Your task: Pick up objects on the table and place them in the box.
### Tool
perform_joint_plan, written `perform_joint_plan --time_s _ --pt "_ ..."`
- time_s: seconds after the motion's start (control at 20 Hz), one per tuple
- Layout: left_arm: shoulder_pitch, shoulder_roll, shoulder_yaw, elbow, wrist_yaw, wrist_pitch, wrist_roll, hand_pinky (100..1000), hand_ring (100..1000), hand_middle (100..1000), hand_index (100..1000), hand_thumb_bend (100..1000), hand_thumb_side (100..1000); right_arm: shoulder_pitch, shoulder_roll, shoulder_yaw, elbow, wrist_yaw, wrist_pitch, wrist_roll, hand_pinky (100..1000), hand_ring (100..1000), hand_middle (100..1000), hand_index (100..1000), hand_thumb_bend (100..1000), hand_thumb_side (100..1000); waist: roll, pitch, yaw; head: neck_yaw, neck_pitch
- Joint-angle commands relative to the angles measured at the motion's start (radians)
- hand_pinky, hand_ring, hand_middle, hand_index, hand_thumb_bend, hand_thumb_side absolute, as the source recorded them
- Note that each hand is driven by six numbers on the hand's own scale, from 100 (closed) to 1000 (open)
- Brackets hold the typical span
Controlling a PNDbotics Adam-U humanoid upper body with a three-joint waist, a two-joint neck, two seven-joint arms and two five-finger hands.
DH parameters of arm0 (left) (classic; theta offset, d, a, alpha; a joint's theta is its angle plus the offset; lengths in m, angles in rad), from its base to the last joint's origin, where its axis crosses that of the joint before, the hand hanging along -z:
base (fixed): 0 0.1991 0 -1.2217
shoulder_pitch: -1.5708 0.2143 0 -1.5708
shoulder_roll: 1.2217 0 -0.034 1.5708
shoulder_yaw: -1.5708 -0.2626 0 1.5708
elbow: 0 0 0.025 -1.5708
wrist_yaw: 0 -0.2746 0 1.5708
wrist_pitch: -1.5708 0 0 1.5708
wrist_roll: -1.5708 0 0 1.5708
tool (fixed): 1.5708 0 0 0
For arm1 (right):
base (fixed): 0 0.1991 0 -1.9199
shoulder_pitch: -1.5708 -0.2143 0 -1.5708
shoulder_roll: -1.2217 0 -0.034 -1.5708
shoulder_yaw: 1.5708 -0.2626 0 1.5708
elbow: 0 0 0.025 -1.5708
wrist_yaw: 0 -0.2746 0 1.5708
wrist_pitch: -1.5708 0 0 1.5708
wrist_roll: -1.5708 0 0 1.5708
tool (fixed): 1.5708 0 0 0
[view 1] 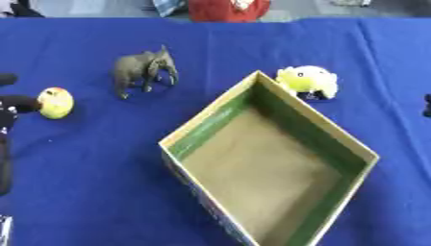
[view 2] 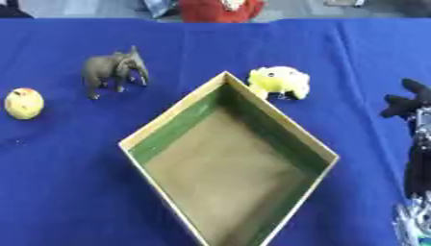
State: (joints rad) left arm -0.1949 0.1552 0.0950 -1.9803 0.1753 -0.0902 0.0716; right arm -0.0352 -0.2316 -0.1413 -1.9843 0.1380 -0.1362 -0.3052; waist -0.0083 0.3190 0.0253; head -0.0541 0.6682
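Open box, empty, at centre of the blue tabletop. Three objects lie outside it: yellow ball at left, elephant figure at upper left, yellow plush toy just right of the box's far corner. Left hand, at the left edge beside the ball; whether it grips cannot be told. Right hand, right edge, fingers spread, holding nothing. Suggested approach: close round the ball's middle, lift clear of the rim, release low inside.
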Motion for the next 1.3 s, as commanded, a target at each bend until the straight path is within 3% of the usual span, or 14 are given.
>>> perform_joint_plan --time_s 0.05,0.2,0.65,1.0,1.3 --pt "-0.018 0.046 0.002 -0.020 -0.014 -0.015 0.017 619 563 700 808 100 1000 -0.004 -0.008 -0.003 -0.016 0.000 -0.001 0.000 786 745 430 825 100 1000 0.000 -0.020 -0.002 0.004 0.010" --pt "-0.042 0.089 0.003 -0.020 -0.037 -0.034 0.034 623 570 719 822 100 988 -0.002 -0.009 -0.003 -0.016 -0.003 -0.001 0.001 786 745 431 825 100 1000 0.000 -0.024 -0.004 0.009 0.018" --pt "-0.235 0.286 -0.009 -0.020 -0.191 -0.087 0.166 649 607 752 851 100 786 0.009 -0.012 -0.003 -0.016 -0.010 -0.006 0.004 786 745 431 825 100 1000 -0.007 -0.037 -0.010 0.017 0.017" --pt "-0.355 0.381 -0.038 -0.020 -0.337 -0.015 0.186 672 636 763 865 100 699 0.014 -0.015 0.000 -0.016 -0.012 -0.007 0.007 786 746 431 825 100 1000 -0.007 -0.042 -0.014 0.021 0.015" --pt "-0.448 0.445 -0.090 0.016 -0.490 0.058 0.029 720 705 792 900 100 662 0.017 -0.018 0.001 -0.016 -0.015 -0.009 0.008 786 746 431 825 100 1000 -0.007 -0.047 -0.023 0.024 0.016"
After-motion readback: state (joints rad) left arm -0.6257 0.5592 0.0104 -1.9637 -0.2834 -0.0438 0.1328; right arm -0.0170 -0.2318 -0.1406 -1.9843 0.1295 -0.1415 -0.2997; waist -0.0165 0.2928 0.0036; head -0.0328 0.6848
